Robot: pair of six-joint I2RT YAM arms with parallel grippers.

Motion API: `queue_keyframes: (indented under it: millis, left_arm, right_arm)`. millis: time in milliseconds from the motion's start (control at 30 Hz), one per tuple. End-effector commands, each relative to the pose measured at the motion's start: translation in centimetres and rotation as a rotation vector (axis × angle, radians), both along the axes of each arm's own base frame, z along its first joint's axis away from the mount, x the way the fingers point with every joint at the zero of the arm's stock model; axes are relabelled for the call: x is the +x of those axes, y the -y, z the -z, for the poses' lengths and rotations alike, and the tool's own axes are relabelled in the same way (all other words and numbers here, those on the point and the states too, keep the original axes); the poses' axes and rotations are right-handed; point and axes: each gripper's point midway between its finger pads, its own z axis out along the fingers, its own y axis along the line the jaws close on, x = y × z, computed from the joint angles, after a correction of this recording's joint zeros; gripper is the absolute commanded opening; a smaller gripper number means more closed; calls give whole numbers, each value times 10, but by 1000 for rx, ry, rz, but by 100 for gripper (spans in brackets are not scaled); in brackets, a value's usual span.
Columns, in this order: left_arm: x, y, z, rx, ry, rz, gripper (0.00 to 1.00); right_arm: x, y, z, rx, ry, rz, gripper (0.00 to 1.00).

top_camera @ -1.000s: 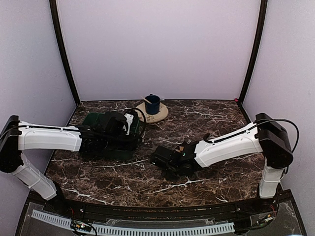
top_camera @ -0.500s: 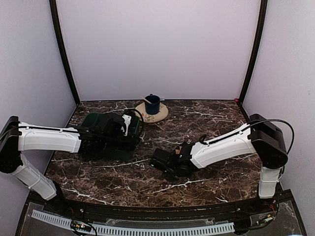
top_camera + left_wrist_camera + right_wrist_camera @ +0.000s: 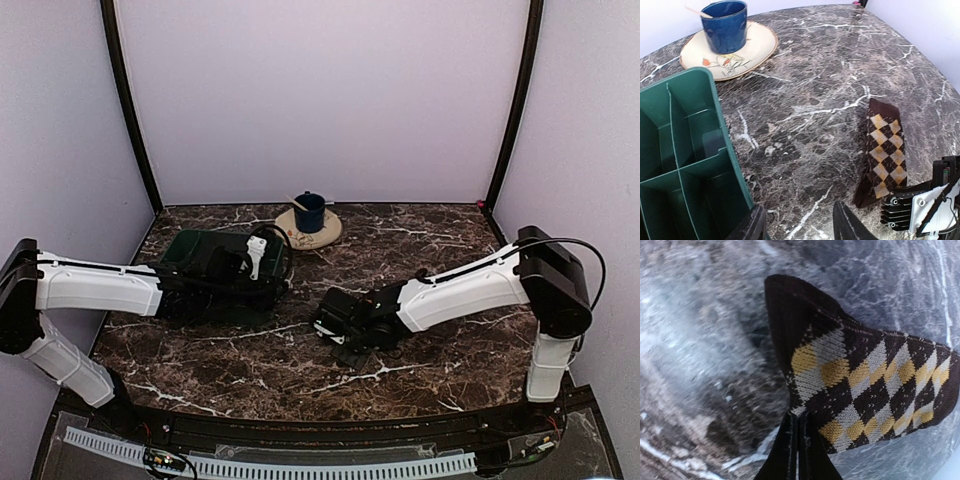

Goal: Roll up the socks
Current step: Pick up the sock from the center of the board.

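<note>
While hovering beside green bin (image 3: 685, 150) | left end effector (image 3: 800, 227) spread apart | right end effector (image 3: 794, 425) pressed together, pinching checkered sock (image 3: 865, 380) edge on dark marble bench (image 3: 815, 75)

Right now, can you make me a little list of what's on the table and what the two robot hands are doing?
sock: the only one in view, brown checkered, flat on the table, not rolled
right gripper: shut, pinching the sock's edge
left gripper: open, holding nothing, above the table by the bin's edge
bin: green, divided into compartments
cup: blue, standing on the plate
plate: cream, at the back of the table
</note>
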Motion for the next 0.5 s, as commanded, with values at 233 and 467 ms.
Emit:
queue_keyframes:
  millis: [233, 467]
  left_arm:
    - [-25, 26, -17, -100, 53, 228, 48]
    - [-54, 48, -5, -70, 71, 400, 48]
  right_arm:
    - [-39, -11, -18, 267, -315, -55, 0]
    - [-39, -19, -40, 442, -428, -36, 0]
